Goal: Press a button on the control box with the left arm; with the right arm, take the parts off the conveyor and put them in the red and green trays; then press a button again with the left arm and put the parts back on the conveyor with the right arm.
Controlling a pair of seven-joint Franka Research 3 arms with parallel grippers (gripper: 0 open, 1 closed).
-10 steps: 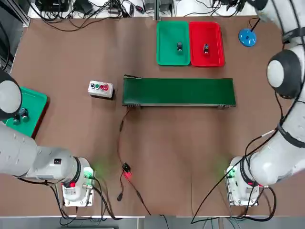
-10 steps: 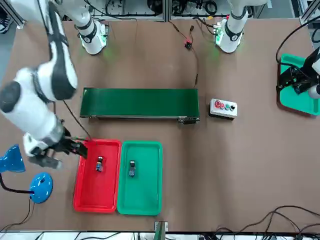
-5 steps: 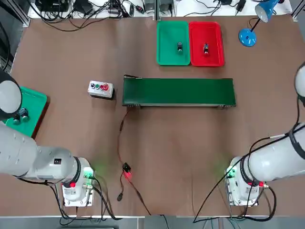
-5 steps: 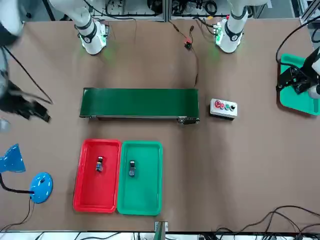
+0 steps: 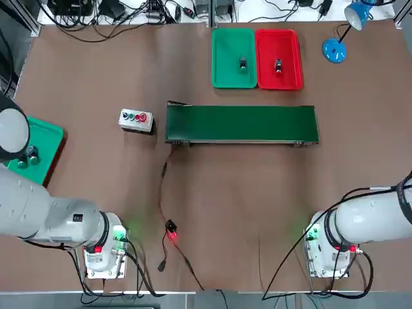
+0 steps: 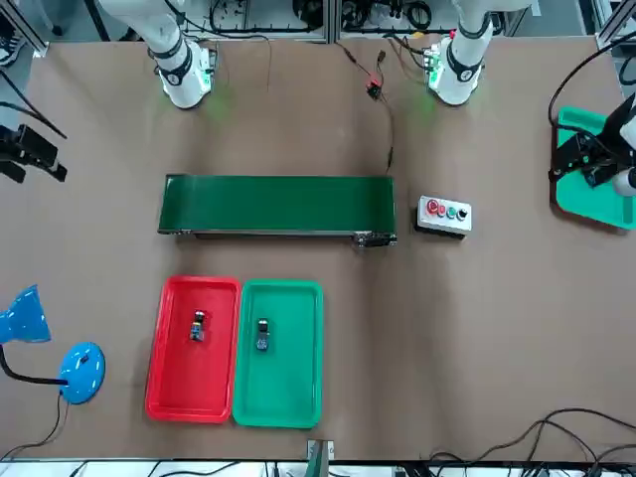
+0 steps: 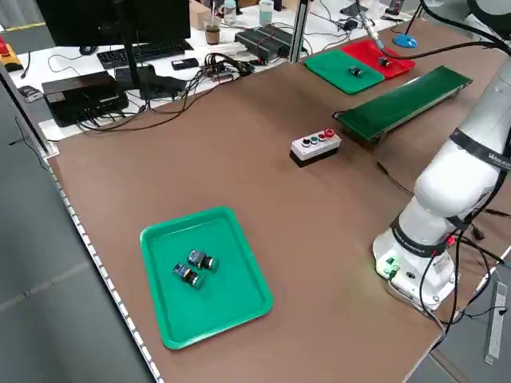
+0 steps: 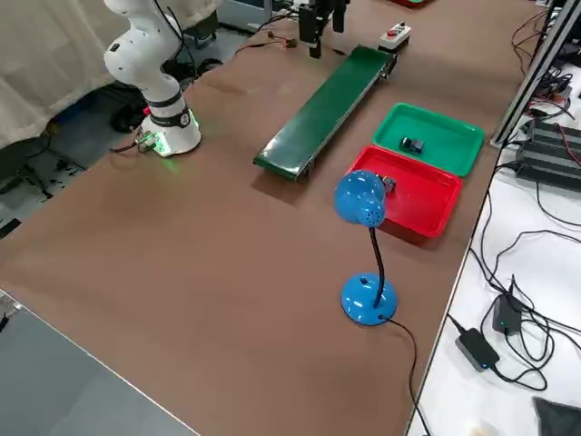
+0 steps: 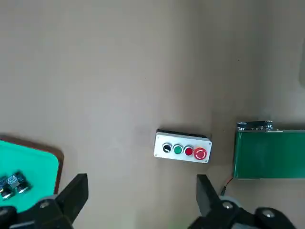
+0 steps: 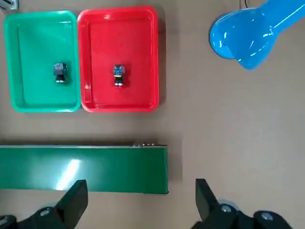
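Observation:
The grey control box (image 5: 136, 120) with four buttons sits just left of the green conveyor (image 5: 241, 123), whose belt is bare. Behind the belt, the green tray (image 5: 222, 77) holds one small part (image 5: 243, 63) and the red tray (image 5: 291, 77) holds another part (image 5: 278, 65). My left gripper (image 9: 140, 183) hovers open and high at the table's left edge, with the control box (image 9: 183, 150) in its wrist view. My right gripper (image 10: 140, 186) is open and empty, raised off the conveyor's right end (image 6: 30, 154).
A second green tray (image 7: 231, 303) with two small parts (image 7: 192, 267) lies at the left edge, under the left arm. A blue desk lamp (image 5: 335, 50) stands at the back right corner. A cable with a red-lit plug (image 5: 170, 232) runs from the conveyor toward the arms' bases.
The right arm has swung away from beside the red tray, back toward the robot's side past the conveyor's right end. The left arm has stayed still.

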